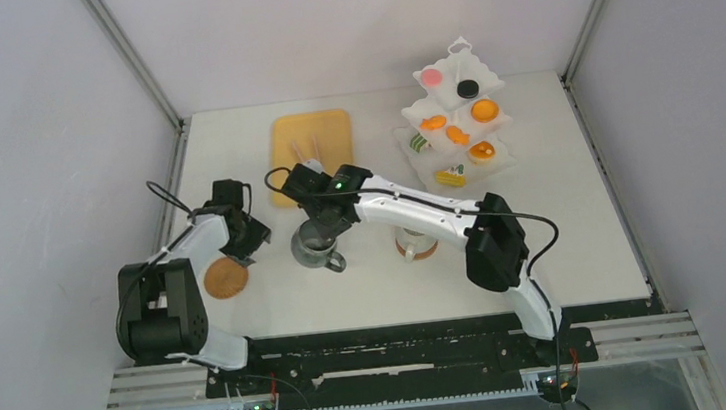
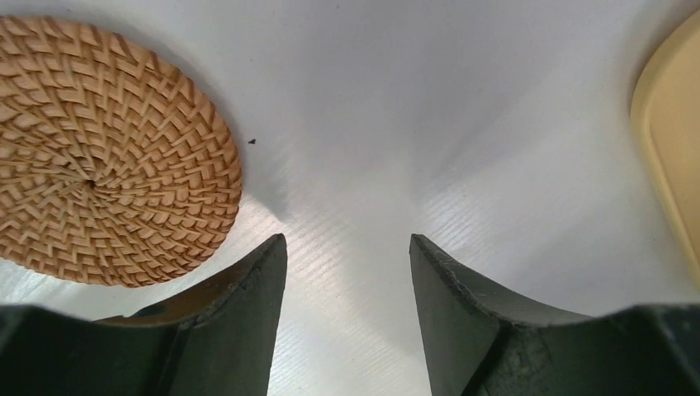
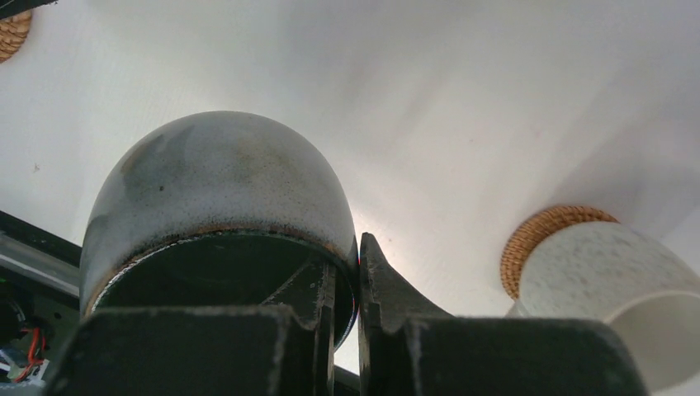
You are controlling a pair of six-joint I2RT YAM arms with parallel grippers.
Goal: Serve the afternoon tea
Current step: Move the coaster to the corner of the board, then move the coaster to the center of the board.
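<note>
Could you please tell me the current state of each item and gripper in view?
grey mug: upright, rim gripped by right gripper.
right gripper: shut on grey mug.
left gripper: open, empty.
white mug: upright on right coaster.
left coaster: flat, unoccupied.
tiered stand: loaded with pastries.
tongs: lying on board.

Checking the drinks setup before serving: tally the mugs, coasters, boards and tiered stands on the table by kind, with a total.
Glazed ceramic mugs: 2, the dark grey mug and the white speckled mug
Round woven tan coasters: 2, the bare coaster and the coaster under the white speckled mug
Flat tan wooden board: 1
White tiered pastry stand: 1
Total: 6
</note>
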